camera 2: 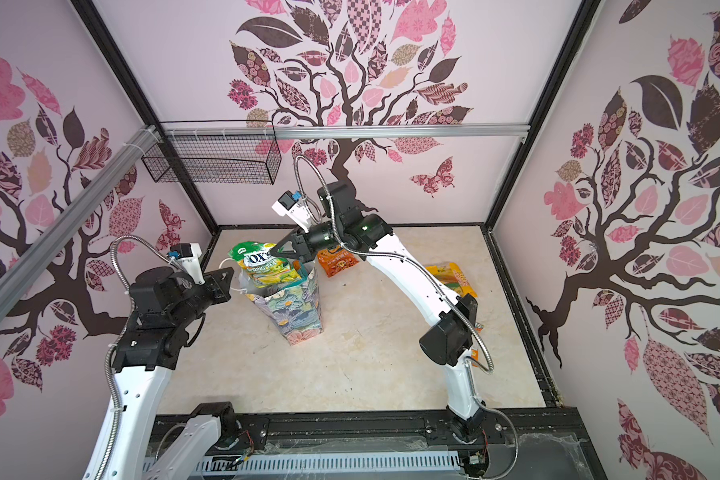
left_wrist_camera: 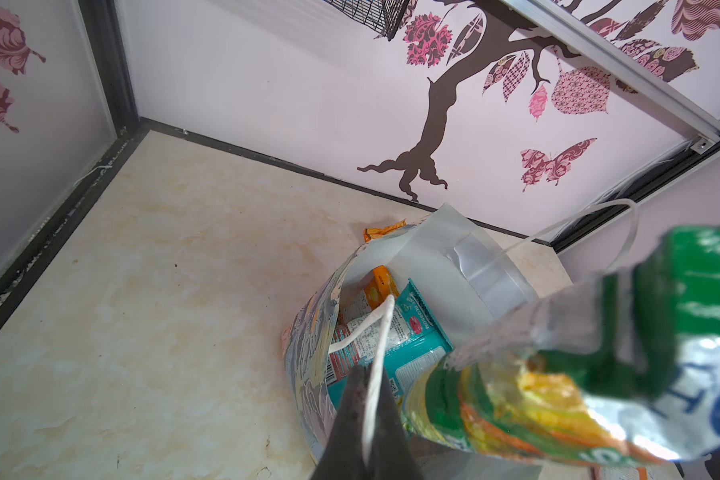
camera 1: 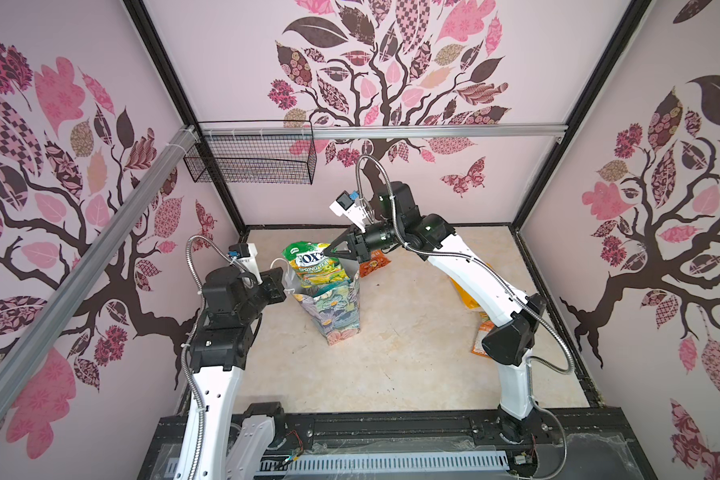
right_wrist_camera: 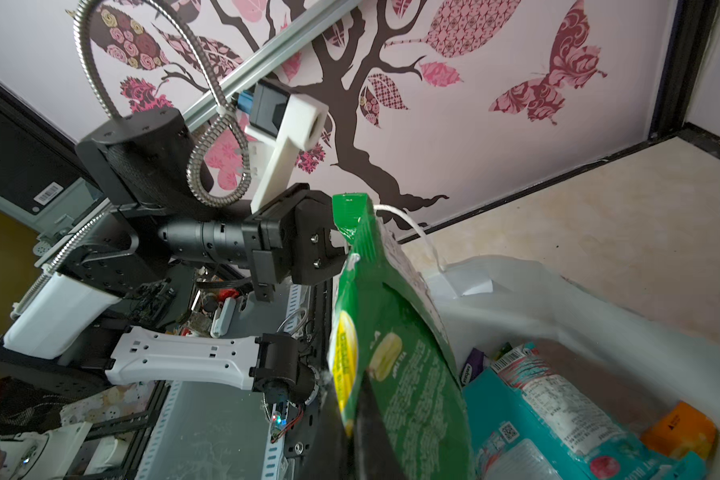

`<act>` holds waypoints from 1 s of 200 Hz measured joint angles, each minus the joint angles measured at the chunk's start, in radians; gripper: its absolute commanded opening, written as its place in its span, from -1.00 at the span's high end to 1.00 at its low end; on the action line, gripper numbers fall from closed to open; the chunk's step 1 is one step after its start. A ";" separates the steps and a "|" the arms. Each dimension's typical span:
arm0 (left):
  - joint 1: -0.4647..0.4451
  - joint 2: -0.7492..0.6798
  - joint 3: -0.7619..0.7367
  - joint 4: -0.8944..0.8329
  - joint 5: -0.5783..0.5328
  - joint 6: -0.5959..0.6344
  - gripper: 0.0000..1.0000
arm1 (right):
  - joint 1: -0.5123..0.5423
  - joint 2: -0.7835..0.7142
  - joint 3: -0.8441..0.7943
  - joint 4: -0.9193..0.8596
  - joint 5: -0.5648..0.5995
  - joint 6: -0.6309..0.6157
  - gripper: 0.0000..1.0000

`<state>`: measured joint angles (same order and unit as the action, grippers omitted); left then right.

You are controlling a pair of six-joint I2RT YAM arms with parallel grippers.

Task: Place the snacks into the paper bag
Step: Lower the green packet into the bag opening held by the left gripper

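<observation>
The floral paper bag (camera 1: 337, 316) (camera 2: 300, 320) stands upright mid-table. My left gripper (camera 1: 284, 286) (left_wrist_camera: 368, 374) is shut on its white cord handle (left_wrist_camera: 381, 332) at the bag's left rim. My right gripper (camera 1: 328, 250) (right_wrist_camera: 356, 386) is shut on a green snack packet (camera 1: 312, 266) (camera 2: 262, 266) (right_wrist_camera: 404, 353), which hangs tilted with its lower end inside the bag's mouth. Inside the bag lie a teal packet (left_wrist_camera: 412, 345) (right_wrist_camera: 537, 399), an orange one (right_wrist_camera: 678, 432) and a purple one (right_wrist_camera: 476, 361).
An orange packet (camera 1: 375, 266) lies on the table behind the bag. A yellow packet (camera 2: 454, 278) and an orange-and-white one (camera 1: 481, 336) lie partly under the right arm. A black wire basket (camera 1: 250, 162) hangs on the back wall's rail.
</observation>
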<state>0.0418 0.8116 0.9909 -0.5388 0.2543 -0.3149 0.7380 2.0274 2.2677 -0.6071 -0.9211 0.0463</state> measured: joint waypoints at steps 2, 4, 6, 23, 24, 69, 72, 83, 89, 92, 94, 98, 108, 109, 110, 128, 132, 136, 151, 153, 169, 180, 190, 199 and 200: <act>0.000 0.000 0.000 0.000 0.000 0.000 1.00 | 0.000 0.000 0.000 -0.005 0.000 -0.005 1.00; 0.000 0.000 0.000 0.000 0.001 0.000 1.00 | 0.000 0.001 0.000 -0.010 0.000 -0.009 1.00; 0.001 0.000 0.000 0.000 0.002 0.000 1.00 | 0.000 0.001 0.000 -0.014 0.000 -0.012 1.00; 0.004 0.001 0.000 0.003 0.002 -0.001 1.00 | 0.000 0.005 0.002 -0.048 0.000 -0.045 1.00; 0.004 0.001 0.000 0.003 0.002 -0.001 1.00 | 0.000 0.006 0.002 -0.050 0.000 -0.048 1.00; 0.005 0.002 0.000 0.007 0.006 -0.002 1.00 | 0.000 0.015 0.005 -0.110 -0.006 -0.101 1.00; 0.005 0.002 0.000 0.007 0.006 -0.002 1.00 | 0.000 0.016 0.005 -0.114 -0.008 -0.104 1.00; 0.006 0.002 0.000 0.007 0.009 -0.002 1.00 | 0.000 0.016 0.005 -0.130 -0.012 -0.115 1.00; 0.006 0.003 0.000 0.007 0.010 -0.002 1.00 | 0.000 0.016 0.005 -0.135 -0.015 -0.120 1.00; 0.006 0.003 0.000 0.007 0.010 -0.002 1.00 | 0.000 0.017 0.005 -0.138 -0.016 -0.124 1.00; 0.006 0.003 0.000 0.007 0.011 -0.002 1.00 | 0.000 0.017 0.005 -0.140 -0.017 -0.126 1.00; 0.006 0.003 -0.001 0.007 0.011 -0.002 1.00 | 0.000 0.017 0.005 -0.145 -0.018 -0.130 1.00; 0.006 0.003 -0.003 0.009 0.013 -0.002 1.00 | 0.000 0.017 0.005 -0.156 -0.019 -0.138 1.00; 0.006 0.003 -0.003 0.010 0.013 -0.002 1.00 | 0.000 0.017 0.005 -0.158 -0.019 -0.139 1.00; 0.006 0.003 -0.003 0.010 0.013 -0.002 1.00 | 0.000 0.017 0.005 -0.158 -0.019 -0.140 1.00; 0.006 0.004 -0.005 0.011 0.013 -0.003 1.00 | 0.000 0.017 0.005 -0.169 -0.027 -0.149 1.00; 0.006 0.005 -0.005 0.012 0.013 -0.003 1.00 | 0.000 0.017 0.002 -0.167 -0.030 -0.150 1.00; 0.006 0.005 -0.005 0.013 0.013 -0.002 1.00 | 0.000 0.017 0.000 -0.166 -0.033 -0.151 1.00; 0.006 0.005 -0.005 0.014 0.014 -0.003 1.00 | 0.000 0.015 -0.034 -0.136 -0.047 -0.151 1.00; 0.006 0.005 -0.005 0.014 0.014 -0.003 1.00 | 0.000 0.014 -0.039 -0.132 -0.048 -0.151 1.00; 0.006 0.005 -0.005 0.014 0.017 -0.003 1.00 | 0.000 0.014 -0.105 -0.093 -0.056 -0.146 1.00; 0.006 0.006 -0.005 0.014 0.019 -0.003 1.00 | 0.000 0.014 -0.146 -0.074 -0.062 -0.137 1.00; 0.006 0.006 -0.005 0.014 0.019 -0.002 1.00 | 0.000 0.014 -0.179 -0.051 -0.069 -0.124 1.00; 0.006 0.006 -0.005 0.014 0.019 -0.002 1.00 | 0.000 0.014 -0.201 -0.029 -0.076 -0.114 1.00; 0.006 0.006 -0.005 0.014 0.019 -0.002 1.00 | 0.000 0.014 -0.203 -0.026 -0.077 -0.114 1.00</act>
<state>0.0483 0.8181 0.9859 -0.5251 0.2737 -0.3172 0.7383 2.0411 2.0644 -0.6331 -0.9981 -0.0673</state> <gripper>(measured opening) 0.050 0.049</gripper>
